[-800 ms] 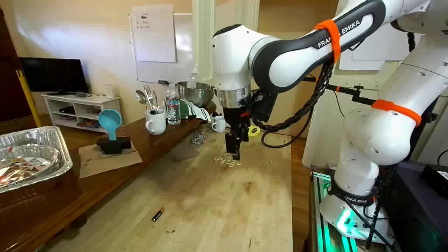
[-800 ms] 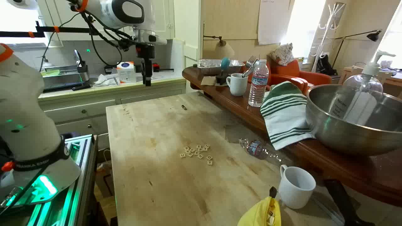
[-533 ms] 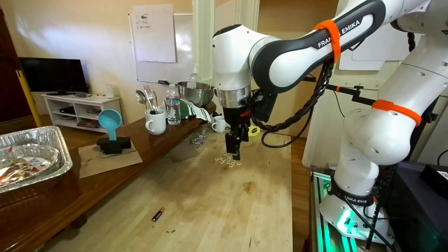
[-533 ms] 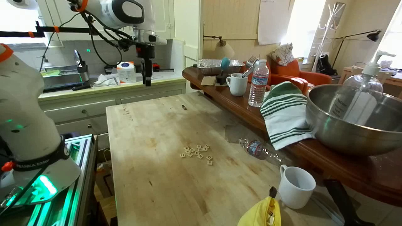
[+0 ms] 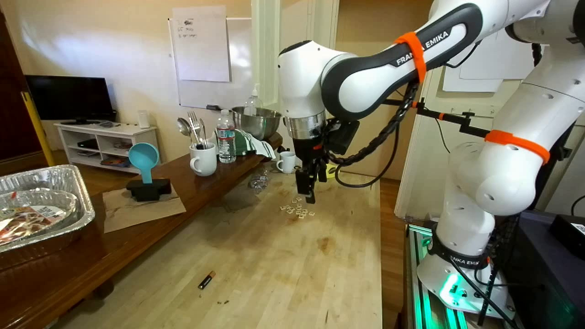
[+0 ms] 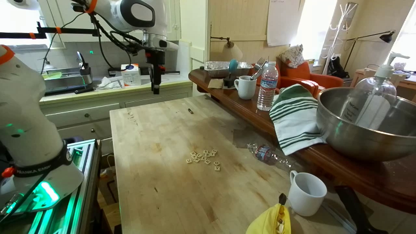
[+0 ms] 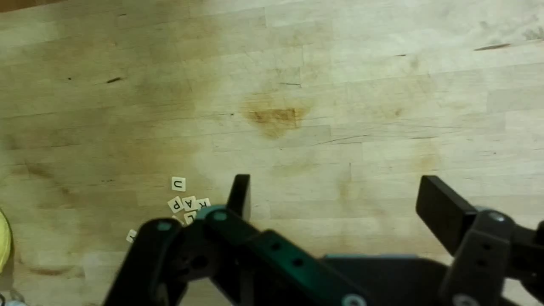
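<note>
My gripper (image 7: 334, 187) hangs above the light wooden table (image 7: 382, 93), fingers wide apart and only bare wood seen between them. It also shows in both exterior views as a black gripper (image 5: 307, 192) pointing down. Nearest to it are several small cream letter tiles (image 7: 178, 184), strewn flat on the tabletop. In the wrist view they lie to the lower left, some hidden behind the left finger (image 7: 241, 193). An exterior view shows the whole loose cluster of tiles (image 6: 197, 160). Farther off on the same table is a black-and-copper battery (image 5: 206, 280).
A crumpled bottle (image 6: 265, 153), a white mug (image 6: 307, 195) and a yellow pouch (image 6: 268, 221) sit on the table. Along its side runs a raised dark wood counter (image 5: 183, 192) bearing a cutlery mug (image 5: 204, 160), water bottle (image 5: 226, 139), steel bowl (image 6: 367, 143), towel and foil tray.
The arm was still between the two earlier moments, then shifted a little. Its elbow has dropped slightly, and the gripper has come nearer the tile side. The tiles and other objects have not moved.
</note>
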Controlling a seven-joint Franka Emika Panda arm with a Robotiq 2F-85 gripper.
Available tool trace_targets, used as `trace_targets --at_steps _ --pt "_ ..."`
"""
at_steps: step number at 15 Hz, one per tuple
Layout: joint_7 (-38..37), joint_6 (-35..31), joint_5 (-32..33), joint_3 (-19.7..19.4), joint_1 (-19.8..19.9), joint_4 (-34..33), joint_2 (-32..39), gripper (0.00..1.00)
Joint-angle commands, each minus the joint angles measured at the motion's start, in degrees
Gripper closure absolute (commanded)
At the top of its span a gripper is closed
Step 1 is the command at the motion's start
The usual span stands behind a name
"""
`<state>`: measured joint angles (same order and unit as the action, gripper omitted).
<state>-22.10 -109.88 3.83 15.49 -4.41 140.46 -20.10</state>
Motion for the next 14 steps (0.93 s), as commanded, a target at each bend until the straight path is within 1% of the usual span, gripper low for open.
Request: trace_targets --at_steps 1,2,4,6,9,11,12,13,14 --pt "7.9 -3.8 -0.1 -6.2 1.1 2.7 2.0 0.00" --pt "10.7 -5.2 -0.2 -7.8 1.4 3.3 2.6 0.00" --pt "21.5 -10.5 -1.4 -11.8 1.2 4.6 4.3 0.00" --pt "28.0 -16.3 -1.4 -14.2 1.6 5.5 6.1 0.00" --pt "32.7 -23.5 -2.6 -16.7 2.1 5.7 9.5 0.00" --pt "35.8 -26.6 -4.4 -17.8 2.1 5.3 11.9 0.00" --pt "38.3 -27.3 -6.4 -18.3 1.9 5.1 12.9 0.00" --pt "34.3 -25.0 -3.6 -17.0 2.4 5.4 10.5 0.00" --pt "34.9 -25.3 -3.9 -17.2 2.6 5.3 11.2 0.00"
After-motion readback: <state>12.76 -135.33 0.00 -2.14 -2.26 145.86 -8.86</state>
